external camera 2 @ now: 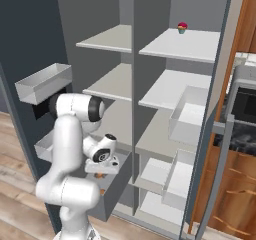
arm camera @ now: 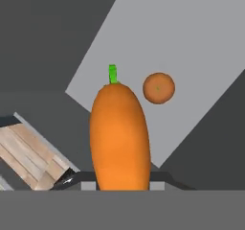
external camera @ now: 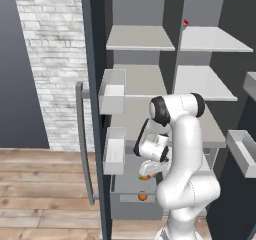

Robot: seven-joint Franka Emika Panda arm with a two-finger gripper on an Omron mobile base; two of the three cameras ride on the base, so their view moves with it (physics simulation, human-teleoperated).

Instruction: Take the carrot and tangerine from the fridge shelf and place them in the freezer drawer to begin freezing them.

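Note:
My gripper (arm camera: pixel 122 182) is shut on the carrot (arm camera: pixel 119 135), a fat orange root with a green stub that fills the middle of the hand view. The tangerine (arm camera: pixel 158 87) lies past it on the pale floor of the freezer drawer (arm camera: pixel 191 51). From the left base view, the gripper (external camera: pixel 146 176) hangs over the pulled-out freezer drawer (external camera: pixel 131 207) with the carrot (external camera: pixel 143 177) in it, and the tangerine (external camera: pixel 142 196) rests lower down in the drawer. The right base view shows the gripper (external camera 2: pixel 101 173) above the same drawer (external camera 2: pixel 114 191). Pale fridge shelves (external camera: pixel 202 81) stand bare above.
A small red-topped item (external camera: pixel 185 23) sits on the top shelf. White door bins (external camera: pixel 113 91) hang on the open left door, with two more bins on the right door. A wooden floor (external camera: pixel 45 194) lies to the left of the door.

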